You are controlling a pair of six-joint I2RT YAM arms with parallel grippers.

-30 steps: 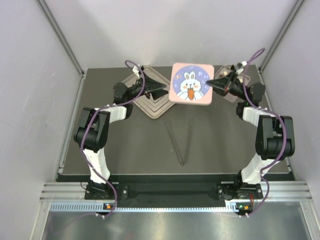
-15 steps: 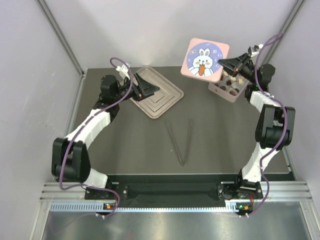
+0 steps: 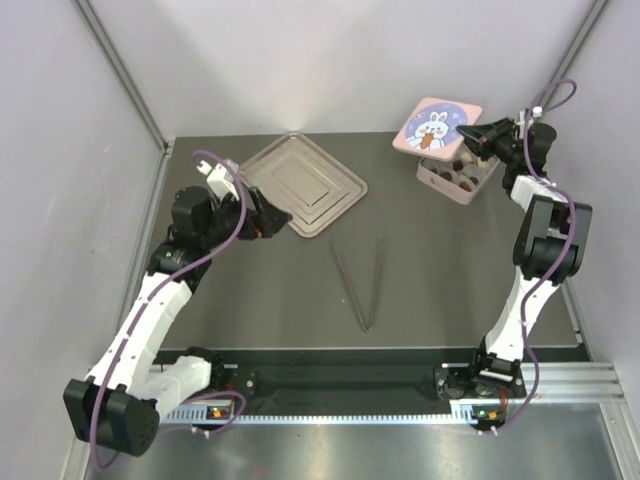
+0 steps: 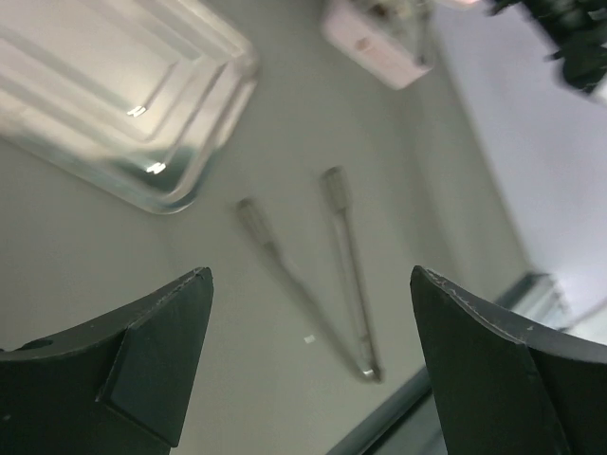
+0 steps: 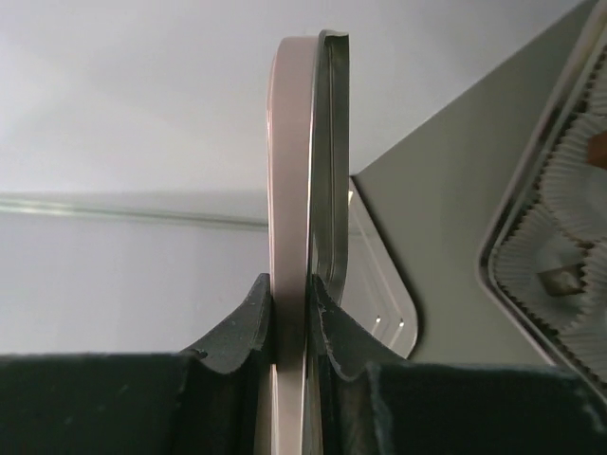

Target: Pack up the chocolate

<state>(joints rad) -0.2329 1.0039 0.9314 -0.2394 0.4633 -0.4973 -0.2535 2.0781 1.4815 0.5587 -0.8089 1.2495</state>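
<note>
The pink box (image 3: 434, 176) stands at the back right, with white paper cups inside. A few dark brown chocolate pieces (image 3: 463, 172) show in the cups; one shows in the right wrist view (image 5: 560, 280). My right gripper (image 3: 478, 137) is shut on the edge of the pink rabbit lid (image 3: 438, 127) and holds it in the air above the box's far left side. The lid is edge-on in the right wrist view (image 5: 291, 142), between the fingers of that gripper (image 5: 291, 299). My left gripper (image 3: 268, 218) is open and empty, just left of the metal tray (image 3: 300, 185).
Metal tongs (image 3: 362, 280) lie in a V at the table's middle, also in the left wrist view (image 4: 346, 256). The empty stepped tray also shows there (image 4: 114, 85). Grey walls close off the left, back and right sides.
My right gripper has carried the rabbit lid from the back middle to the back right, over the pink box. My left arm has drawn back and to the left, off the tray.
</note>
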